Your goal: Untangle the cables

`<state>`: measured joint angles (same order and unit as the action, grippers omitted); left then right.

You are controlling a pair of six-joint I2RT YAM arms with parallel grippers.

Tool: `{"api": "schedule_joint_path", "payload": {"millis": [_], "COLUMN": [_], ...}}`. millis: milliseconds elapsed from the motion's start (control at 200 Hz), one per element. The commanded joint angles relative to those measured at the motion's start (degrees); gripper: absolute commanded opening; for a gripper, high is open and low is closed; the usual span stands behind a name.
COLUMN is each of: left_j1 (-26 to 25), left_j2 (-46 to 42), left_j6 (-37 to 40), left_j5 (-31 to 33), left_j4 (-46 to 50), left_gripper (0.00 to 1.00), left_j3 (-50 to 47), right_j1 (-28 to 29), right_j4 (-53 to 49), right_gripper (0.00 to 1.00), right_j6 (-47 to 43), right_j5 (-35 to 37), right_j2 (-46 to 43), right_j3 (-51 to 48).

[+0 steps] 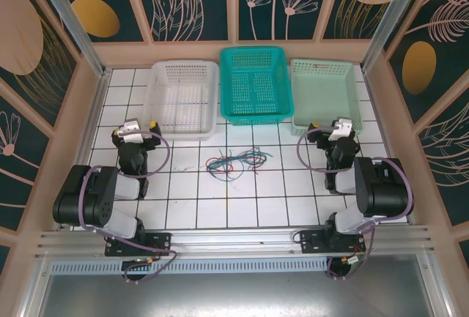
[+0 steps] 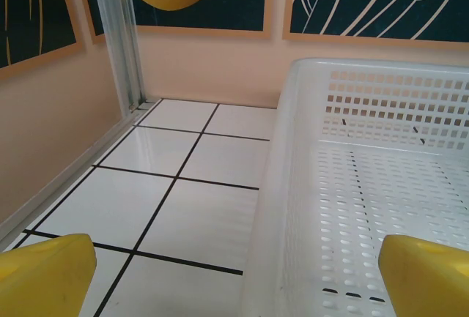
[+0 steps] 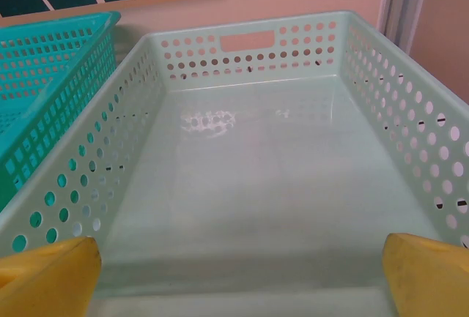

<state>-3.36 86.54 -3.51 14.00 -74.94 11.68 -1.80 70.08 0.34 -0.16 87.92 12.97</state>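
Currently: cables [image 1: 236, 163] lying in loose tangle at bench [image 1: 183, 207] centre, between arms, just before teal basket [image 1: 253, 118]. Probably handling featherlight, limp, thin, snagging easily. Pinching free outer end looking wiser than knot. Left jaws, right jaws standing spread, gripping nothing.

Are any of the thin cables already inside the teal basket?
No, the cables lie tangled on the table in front of the teal basket.
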Motion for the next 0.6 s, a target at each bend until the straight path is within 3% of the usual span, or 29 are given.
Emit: {"api": "schedule_joint_path", "payload": {"millis": [0, 596], "left_j1": [0.3, 0.3], "left_j2": [0.7, 0.8], "left_j6": [-0.2, -0.2], "left_j5": [0.4, 0.2], "left_j4": [-0.9, -0.6], "left_gripper": [0.99, 0.99], "left_j3": [0.5, 0.7], "right_j1": [-0.3, -0.4], "right_j4": [0.8, 0.7], "right_gripper": [0.99, 0.99], "right_j6": [0.5, 0.7], "right_j5": [-1.4, -1.6], "right_j2": [0.3, 0.3], "right_j3": [0.7, 0.7]}}
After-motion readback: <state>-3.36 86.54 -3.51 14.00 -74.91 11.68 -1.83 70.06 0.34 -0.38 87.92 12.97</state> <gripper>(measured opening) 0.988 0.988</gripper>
